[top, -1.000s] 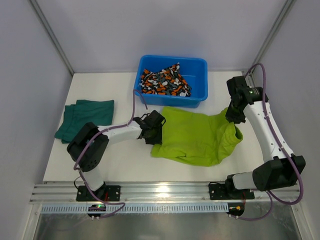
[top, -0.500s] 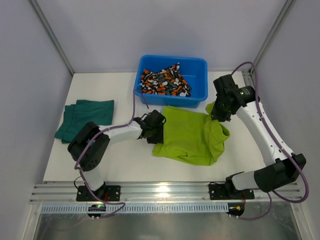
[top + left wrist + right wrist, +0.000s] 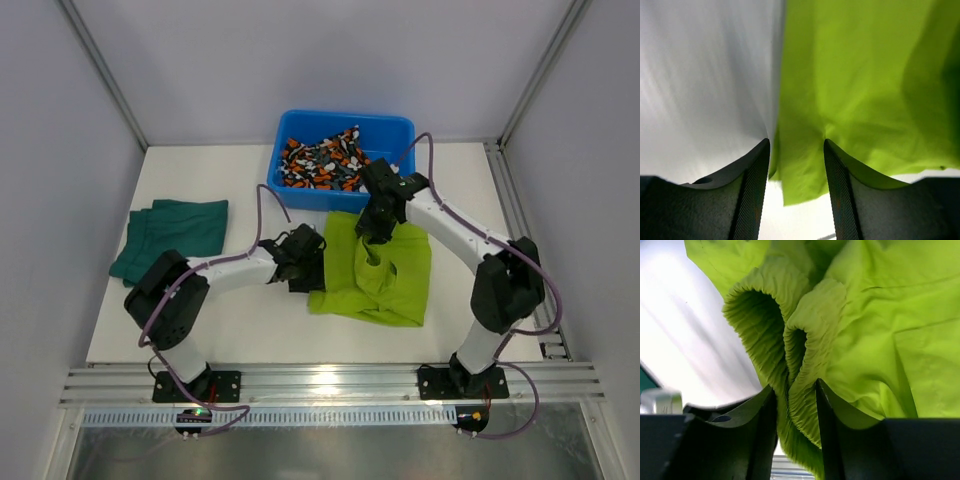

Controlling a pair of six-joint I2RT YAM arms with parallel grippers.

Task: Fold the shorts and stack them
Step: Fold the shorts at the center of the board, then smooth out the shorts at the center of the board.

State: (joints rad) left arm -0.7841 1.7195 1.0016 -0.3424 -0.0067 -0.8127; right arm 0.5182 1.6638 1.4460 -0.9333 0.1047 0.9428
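The lime yellow-green shorts (image 3: 385,285) lie on the table's middle, their right half folded over to the left. My right gripper (image 3: 375,228) is opening around the bunched elastic waistband (image 3: 805,340) and letting it go above the shorts. My left gripper (image 3: 305,262) sits low at the shorts' left edge; its jaws stand apart with a corner of the lime cloth (image 3: 800,170) lying between them. The dark teal-green shorts (image 3: 172,235) lie folded at the left. The camouflage shorts (image 3: 325,165) lie crumpled in the blue tub (image 3: 395,135).
The blue tub stands at the back centre, just behind the right gripper. A purple cable (image 3: 268,205) arcs over the left arm. Metal frame posts stand at the back corners. A rail (image 3: 320,385) runs along the near edge.
My right gripper has swept left across the table with the waistband, folding the right half of the lime shorts over the left. The left gripper has stayed at the left edge.
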